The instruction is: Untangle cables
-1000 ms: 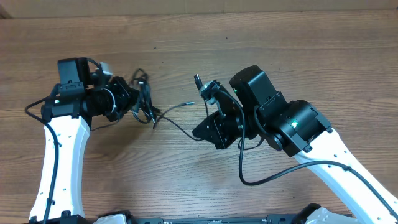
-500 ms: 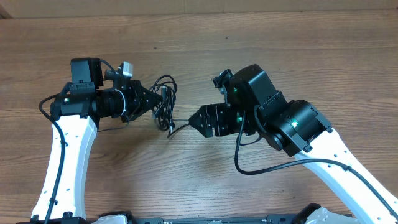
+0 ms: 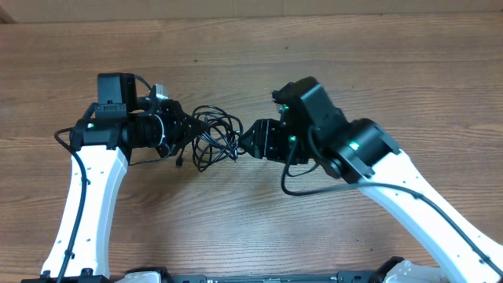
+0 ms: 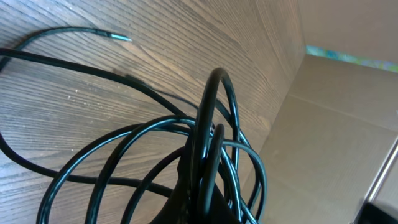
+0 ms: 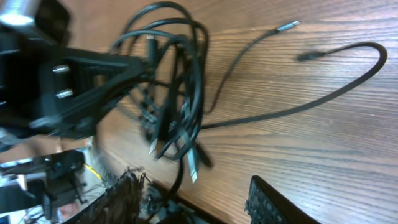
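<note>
The untangling is judged to be at an early stage. The thin black flexible cables [image 3: 216,137] are seen as one knot of overlapping loops, gathered between the two grippers over the brown wood-grain table [image 3: 354,63]. No cord has been laid out apart from the others. In the right wrist view only two tails are seen to run free of the knot across the wood. One of them ends in a small silver-tipped plug [image 5: 287,26], while several other plugs hang inside the bundle. The separation of every cord is therefore left to be done.

The black left gripper [image 3: 181,130] is closed, and a bunch of the loops is pinched between its fingertips. The rest of the bundle spreads out directly in front of it, toward the other arm, and in the left wrist view the loops are seen fanning up and outward from the pinch.

The black right gripper [image 3: 244,145] is placed at the far side of the bundle, facing the left gripper. Its fingers [image 5: 127,196] are seen parted, with nothing clamped between them. The knot lies just ahead of them, and the hanging plugs are close to the gap. Whether the outer loops are touched by the fingertips cannot be told.
</note>
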Motion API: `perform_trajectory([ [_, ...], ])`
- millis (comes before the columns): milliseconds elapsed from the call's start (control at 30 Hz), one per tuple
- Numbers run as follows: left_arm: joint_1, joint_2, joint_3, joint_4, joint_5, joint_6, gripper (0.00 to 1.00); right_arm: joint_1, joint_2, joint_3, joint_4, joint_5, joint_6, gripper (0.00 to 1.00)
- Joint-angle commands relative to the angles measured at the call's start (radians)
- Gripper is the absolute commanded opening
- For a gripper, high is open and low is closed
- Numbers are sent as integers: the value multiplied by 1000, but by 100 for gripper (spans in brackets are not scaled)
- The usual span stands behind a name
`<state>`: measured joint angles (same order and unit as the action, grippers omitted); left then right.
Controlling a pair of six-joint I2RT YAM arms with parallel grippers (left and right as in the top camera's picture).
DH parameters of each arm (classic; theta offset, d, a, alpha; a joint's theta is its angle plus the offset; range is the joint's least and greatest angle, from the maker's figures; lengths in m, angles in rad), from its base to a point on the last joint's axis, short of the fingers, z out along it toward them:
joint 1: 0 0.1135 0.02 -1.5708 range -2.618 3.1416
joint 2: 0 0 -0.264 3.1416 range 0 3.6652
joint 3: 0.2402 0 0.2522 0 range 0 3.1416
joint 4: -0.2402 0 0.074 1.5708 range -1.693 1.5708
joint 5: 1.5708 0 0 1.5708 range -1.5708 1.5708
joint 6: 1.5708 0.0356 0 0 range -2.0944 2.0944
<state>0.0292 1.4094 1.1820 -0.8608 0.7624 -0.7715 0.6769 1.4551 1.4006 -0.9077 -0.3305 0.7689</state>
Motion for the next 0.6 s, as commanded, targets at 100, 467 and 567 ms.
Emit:
perform_trajectory([
  [100,-4,3,19,6,15,-19,4,13,81,13,21,16,8,51],
  [467,-4,3,19,30,30,-65,4,14,81,13,137,-134,-74,24],
  [567,-4,3,19,35,58,-68,5,14,87,13,136,-140,-113,18],
])
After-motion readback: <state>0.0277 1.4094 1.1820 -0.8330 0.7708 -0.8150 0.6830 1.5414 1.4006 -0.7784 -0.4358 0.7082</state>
